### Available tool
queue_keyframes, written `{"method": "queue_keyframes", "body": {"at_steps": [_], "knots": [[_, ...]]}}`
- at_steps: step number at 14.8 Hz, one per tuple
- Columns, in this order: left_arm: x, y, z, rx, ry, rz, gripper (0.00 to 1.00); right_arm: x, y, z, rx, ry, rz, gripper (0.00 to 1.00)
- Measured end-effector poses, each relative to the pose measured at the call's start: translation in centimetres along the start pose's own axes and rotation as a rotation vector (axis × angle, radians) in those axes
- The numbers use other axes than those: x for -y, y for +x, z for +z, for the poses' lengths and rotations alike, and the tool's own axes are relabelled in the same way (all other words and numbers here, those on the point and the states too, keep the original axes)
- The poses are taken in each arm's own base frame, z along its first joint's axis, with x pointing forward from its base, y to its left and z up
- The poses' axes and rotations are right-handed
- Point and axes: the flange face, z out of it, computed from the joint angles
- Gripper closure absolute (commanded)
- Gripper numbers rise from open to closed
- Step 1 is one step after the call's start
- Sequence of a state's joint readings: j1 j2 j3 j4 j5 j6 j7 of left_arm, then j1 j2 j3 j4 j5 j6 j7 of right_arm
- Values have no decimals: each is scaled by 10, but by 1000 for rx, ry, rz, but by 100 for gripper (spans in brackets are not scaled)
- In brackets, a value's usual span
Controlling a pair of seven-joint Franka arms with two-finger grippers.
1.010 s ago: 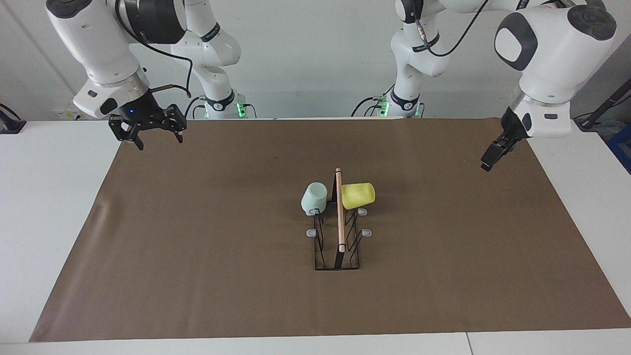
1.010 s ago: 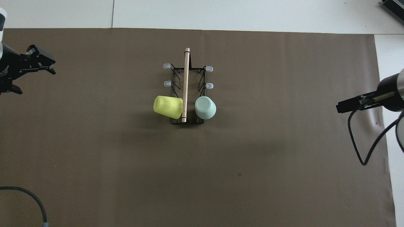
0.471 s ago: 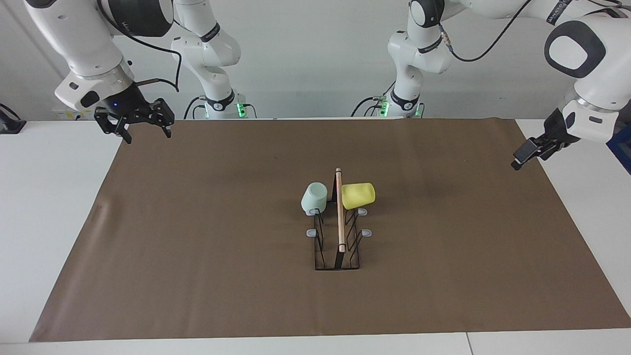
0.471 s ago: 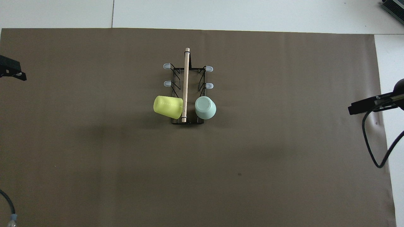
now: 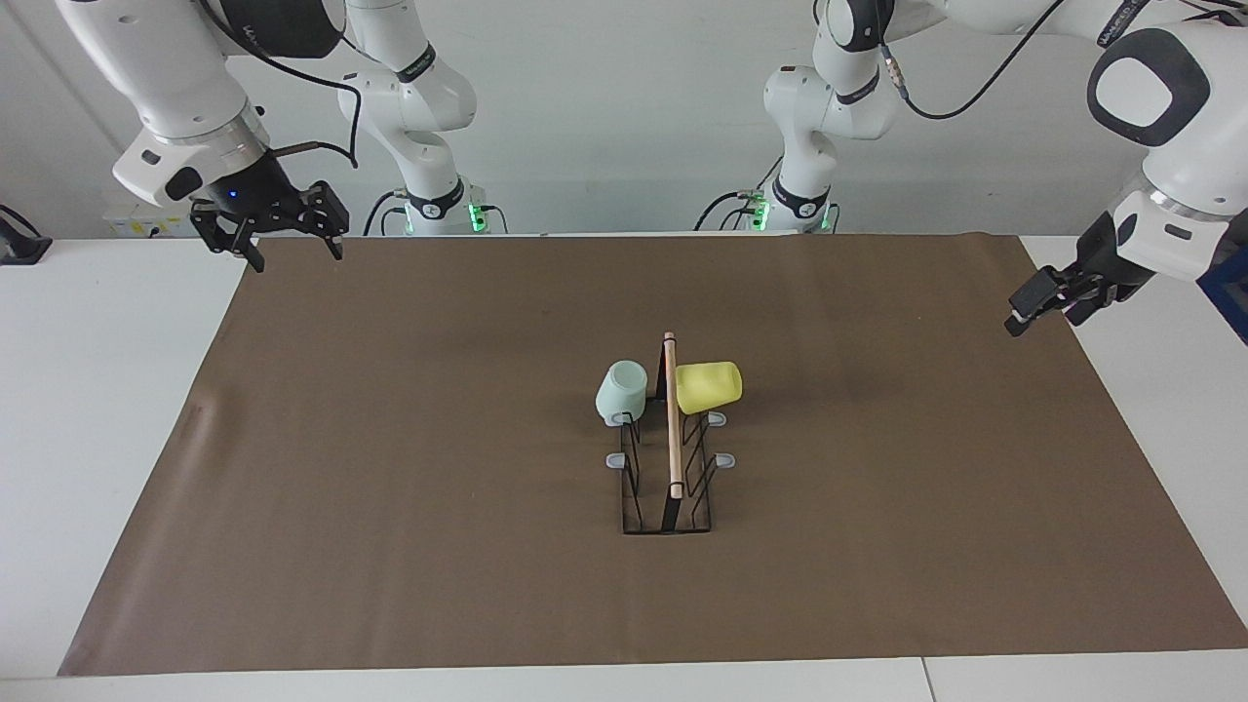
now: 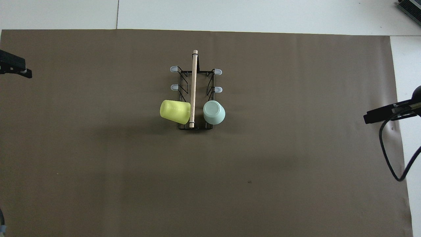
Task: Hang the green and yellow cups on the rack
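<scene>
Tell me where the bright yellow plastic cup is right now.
The bright yellow plastic cup hangs tilted on the black wire rack, on the prong nearest the robots on the left arm's side, with the wooden rod between it and the mint green cup.

Rack point(image 6: 196, 95) stands mid-mat point(image 6: 98, 148), wooden rod point(image 6: 193, 82) running along its top; yellow cup point(image 6: 174, 111) and green cup point(image 6: 214, 112) hang on the 2 prongs nearest the robots, 1 per side; 4 grey-tipped prongs bare; left gripper point(image 6: 14, 65) and right gripper point(image 6: 378, 115) sit at the mat's 2 ends, well apart from the rack.
</scene>
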State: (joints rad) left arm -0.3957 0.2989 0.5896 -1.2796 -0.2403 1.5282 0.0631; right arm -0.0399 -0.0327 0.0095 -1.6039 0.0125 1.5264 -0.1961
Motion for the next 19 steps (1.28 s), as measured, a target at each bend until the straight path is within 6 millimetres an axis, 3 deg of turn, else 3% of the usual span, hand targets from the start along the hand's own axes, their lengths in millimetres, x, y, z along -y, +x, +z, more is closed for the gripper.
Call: {"method": "queue_keyframes", "body": {"at_steps": [7, 11, 15, 19], "knots": [[-74, -32, -17, 23, 16, 116, 0, -8, -3, -3, -7, 0, 16, 0], [-82, -69, -6, 76, 62, 143, 0, -8, -4, -4, -7, 0, 15, 0], [-75, -102, -23, 65, 82, 137, 0, -7, -3, -4, -7, 0, 14, 0], [-72, -114, -18, 42, 86, 134, 0, -6, -1, -6, -30, -5, 11, 0]]}}
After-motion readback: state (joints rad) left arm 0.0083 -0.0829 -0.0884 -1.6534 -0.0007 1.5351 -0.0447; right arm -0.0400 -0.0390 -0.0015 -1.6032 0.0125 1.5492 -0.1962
